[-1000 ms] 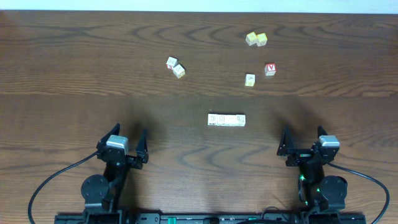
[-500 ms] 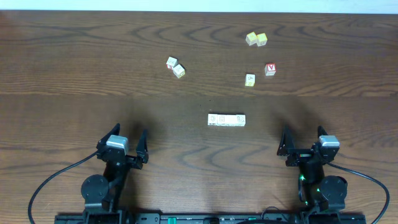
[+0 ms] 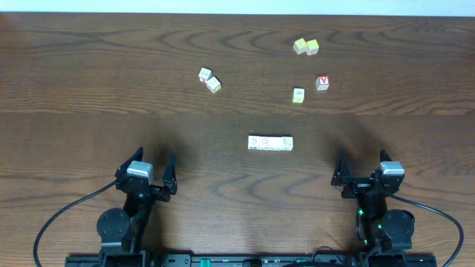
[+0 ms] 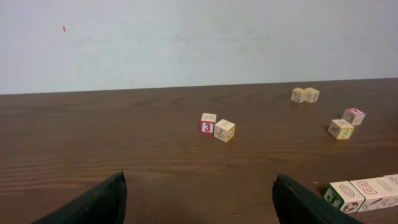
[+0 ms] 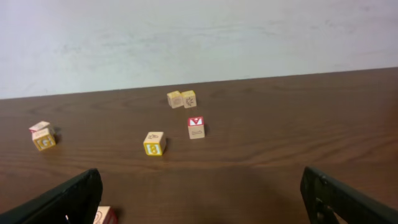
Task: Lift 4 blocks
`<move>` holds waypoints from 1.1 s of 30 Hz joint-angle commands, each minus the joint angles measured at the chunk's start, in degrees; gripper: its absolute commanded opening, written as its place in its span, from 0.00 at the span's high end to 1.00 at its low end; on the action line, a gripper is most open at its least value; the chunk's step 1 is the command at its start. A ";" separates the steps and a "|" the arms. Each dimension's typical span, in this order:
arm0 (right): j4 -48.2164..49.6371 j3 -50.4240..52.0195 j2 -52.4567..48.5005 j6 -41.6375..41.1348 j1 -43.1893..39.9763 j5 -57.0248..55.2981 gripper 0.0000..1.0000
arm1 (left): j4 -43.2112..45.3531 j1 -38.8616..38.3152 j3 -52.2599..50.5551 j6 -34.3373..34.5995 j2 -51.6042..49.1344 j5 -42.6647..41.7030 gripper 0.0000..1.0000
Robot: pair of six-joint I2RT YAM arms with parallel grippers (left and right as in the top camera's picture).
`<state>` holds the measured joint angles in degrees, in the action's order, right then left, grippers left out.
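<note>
**Overhead view.** A row of small pale cream wooden alphabet cubes (image 3: 270, 142) lies on the dark brown wood-grain table (image 3: 82, 89). The cubes touch face to face. The row sits near the middle of the table, between the two arms and a little ahead of them. The left gripper (image 3: 153, 165) and the right gripper (image 3: 362, 166) rest at the near edge, well apart from the row. Both have their jaws spread wide and hold nothing. Farther back lie a pair of yellow-topped cubes (image 3: 306, 47), a cube with a red top face (image 3: 322, 82) and a single yellow-marked cube (image 3: 298, 95). To the left is a touching pair of cubes (image 3: 209, 80).

**Left wrist view.** The two dark fingers (image 4: 93, 202) stand far apart with bare table between them. The end of the row shows at the lower right (image 4: 364, 191), outside the fingers. The touching pair lies ahead, one cube showing a red face with a "3".

**Right wrist view.** The fingers (image 5: 348, 199) stand even wider and grip nothing. One corner of the row shows at the lower left, just beside the left finger. The loose cubes lie ahead, well apart from the gripper.
</note>
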<state>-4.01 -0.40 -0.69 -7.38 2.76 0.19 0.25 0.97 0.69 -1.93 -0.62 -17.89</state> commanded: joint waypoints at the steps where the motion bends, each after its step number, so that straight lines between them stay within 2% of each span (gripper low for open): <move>1: -0.13 0.09 0.31 2.29 0.61 -0.98 0.01 | -2.80 0.20 -0.46 -0.61 0.39 -0.96 0.25; 20: 0.44 0.09 0.31 1.60 0.61 0.76 0.01 | -2.78 0.20 -0.46 -0.61 0.39 -0.96 0.25; 25: 4.48 0.09 0.31 -2.47 0.61 1.49 0.01 | -2.80 0.20 -0.46 -0.61 0.39 -0.96 0.25; 28: 8.90 0.09 0.31 -8.66 0.61 4.61 0.01 | -2.80 0.20 -0.46 -0.61 0.39 -0.96 0.25; 33: 15.04 0.09 0.31 -9.31 0.61 8.31 0.01 | -2.80 0.20 -0.46 -0.61 0.39 -0.96 0.25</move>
<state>8.62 -0.38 -0.69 -13.91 2.76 5.06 0.25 0.97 0.69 -1.93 -0.62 -17.89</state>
